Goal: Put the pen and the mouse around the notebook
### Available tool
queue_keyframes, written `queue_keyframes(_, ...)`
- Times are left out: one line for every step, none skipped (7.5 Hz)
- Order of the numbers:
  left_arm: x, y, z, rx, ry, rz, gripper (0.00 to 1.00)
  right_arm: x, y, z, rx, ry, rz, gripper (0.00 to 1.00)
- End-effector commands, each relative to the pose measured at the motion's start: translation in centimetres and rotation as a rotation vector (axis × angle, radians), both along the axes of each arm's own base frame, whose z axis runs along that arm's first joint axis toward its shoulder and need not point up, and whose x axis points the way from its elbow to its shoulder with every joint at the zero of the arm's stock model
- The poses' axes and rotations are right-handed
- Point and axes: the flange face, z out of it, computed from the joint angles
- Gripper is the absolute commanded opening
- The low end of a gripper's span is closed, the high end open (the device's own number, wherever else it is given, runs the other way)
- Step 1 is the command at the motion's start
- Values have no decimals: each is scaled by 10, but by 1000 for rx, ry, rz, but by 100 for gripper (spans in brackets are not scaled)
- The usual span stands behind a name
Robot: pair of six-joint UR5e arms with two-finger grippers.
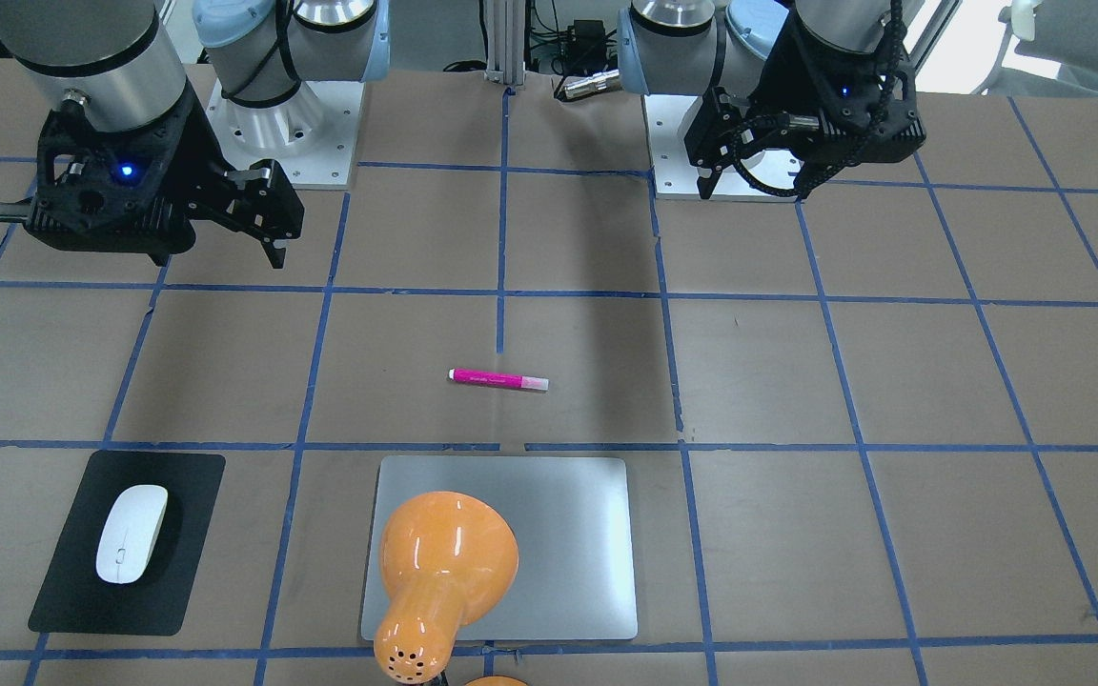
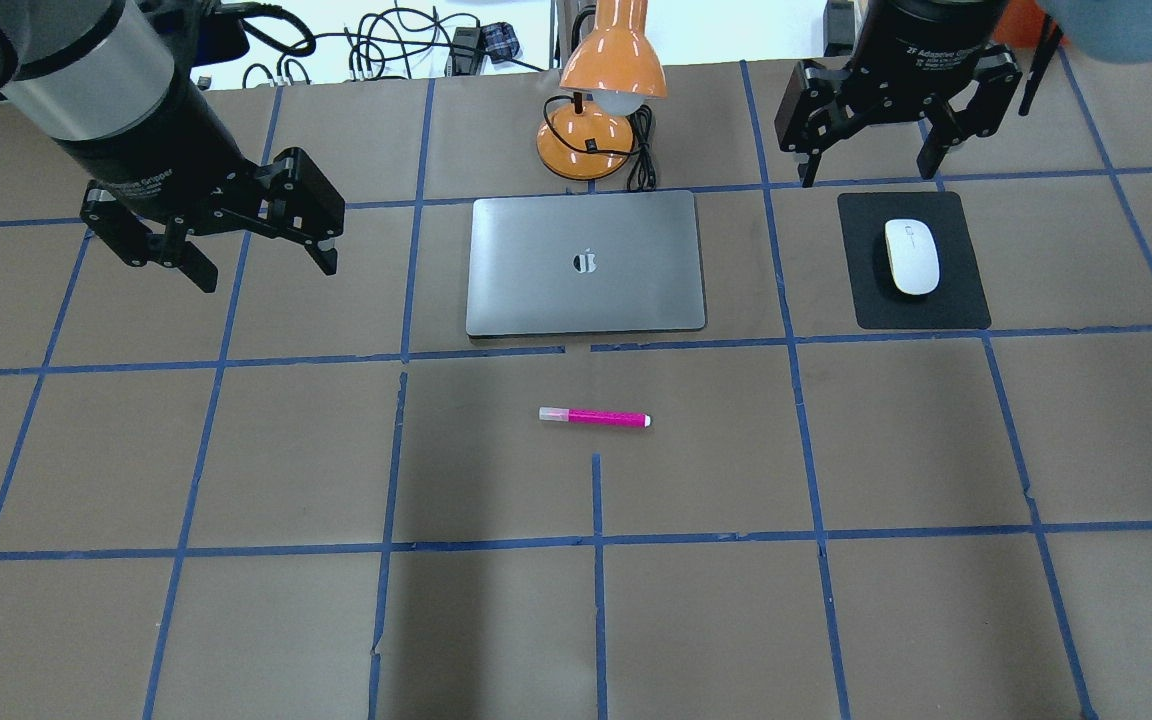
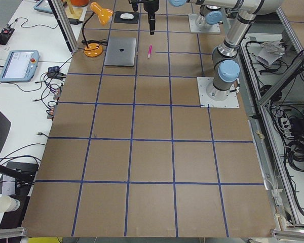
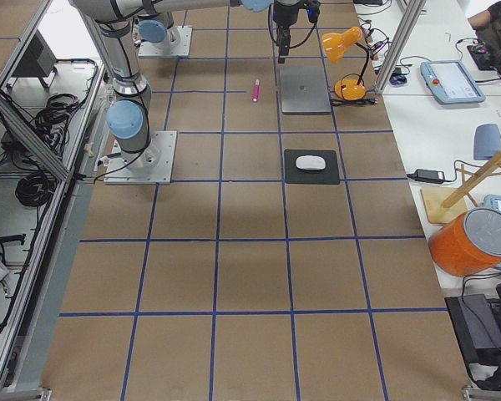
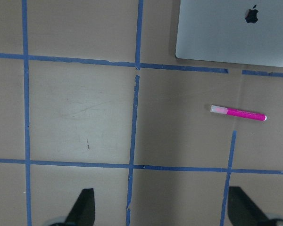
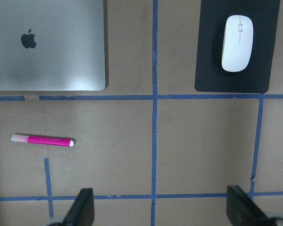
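The silver-grey notebook (image 2: 586,290) lies closed at the far middle of the table. The magenta pen (image 2: 594,417) lies flat on the brown table just on the robot's side of it, parallel to its near edge and apart from it. The white mouse (image 2: 911,256) rests on a black mat to the notebook's right. My left gripper (image 2: 266,270) hangs open and empty above the table, left of the notebook. My right gripper (image 2: 868,172) hangs open and empty on the robot's side of the mat. The right wrist view shows the pen (image 6: 42,140) and the mouse (image 6: 237,43).
An orange desk lamp (image 2: 601,80) stands behind the notebook, its head leaning over the lid. The black mat (image 2: 956,305) lies under the mouse. Blue tape lines (image 2: 596,540) grid the brown table. Cables lie along the far edge.
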Motion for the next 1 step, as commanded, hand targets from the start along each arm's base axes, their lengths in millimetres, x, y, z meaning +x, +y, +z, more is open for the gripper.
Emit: queue_keyframes(1, 0, 0, -1, -5, 0, 100, 0, -2, 1, -18, -3, -10, 100)
